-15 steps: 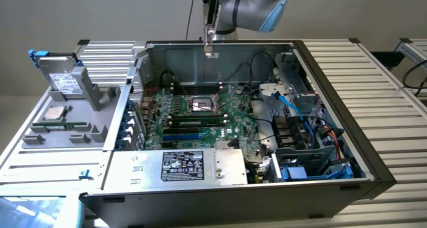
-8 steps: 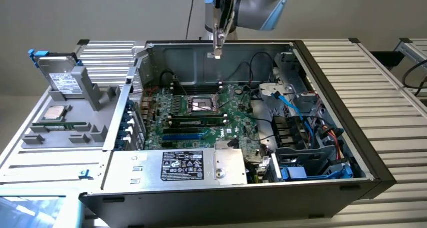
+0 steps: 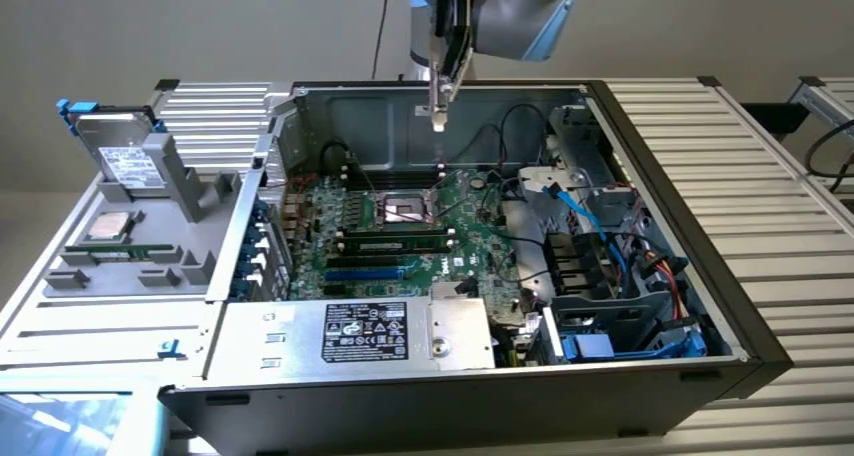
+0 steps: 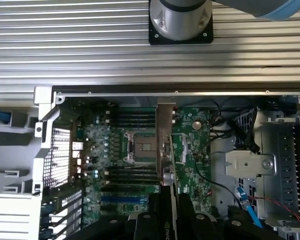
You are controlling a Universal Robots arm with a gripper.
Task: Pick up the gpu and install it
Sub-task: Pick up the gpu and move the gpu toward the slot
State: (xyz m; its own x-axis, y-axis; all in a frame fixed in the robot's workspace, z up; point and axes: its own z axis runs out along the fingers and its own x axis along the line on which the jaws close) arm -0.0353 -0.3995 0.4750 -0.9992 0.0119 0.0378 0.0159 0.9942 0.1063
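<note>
- Closest to the wrist camera, the pincer point(image 4: 169, 216) is clamped on the gpu point(image 4: 165, 131). One black finger point(image 4: 147, 222) sits on each face of the card.
- Held edge-on, the gpu hangs straight down from the pincer with its silver bracket point(image 3: 438, 113) as the lowest part. It is in the air over the open computer case point(image 3: 694, 166), not seated in any slot.
- Directly beneath the pincer lies the green motherboard point(image 3: 461, 246), and the card is clear of it.
- Just to one side of the card's line, under the pincer, is the square processor socket point(image 4: 142, 147) (open, with its metal frame showing).
- A long memory stick point(image 3: 391, 244) sits in a slot on the board, below the pincer and nearer the exterior camera than the socket.
- Farther from the pincer, at the near edge of the case, is the power supply point(image 3: 360, 331), with a white-on-black label on top.
- Blue cables point(image 3: 587, 226) run beside a metal drive cage point(image 4: 282, 165), off toward the exterior view's right of the pincer.
- Well away toward the exterior view's left, outside the case, a grey tray point(image 3: 200, 226) holds an upright hard drive point(image 3: 127, 161).
- Everything rests on a slatted table point(image 4: 115, 40).
</note>
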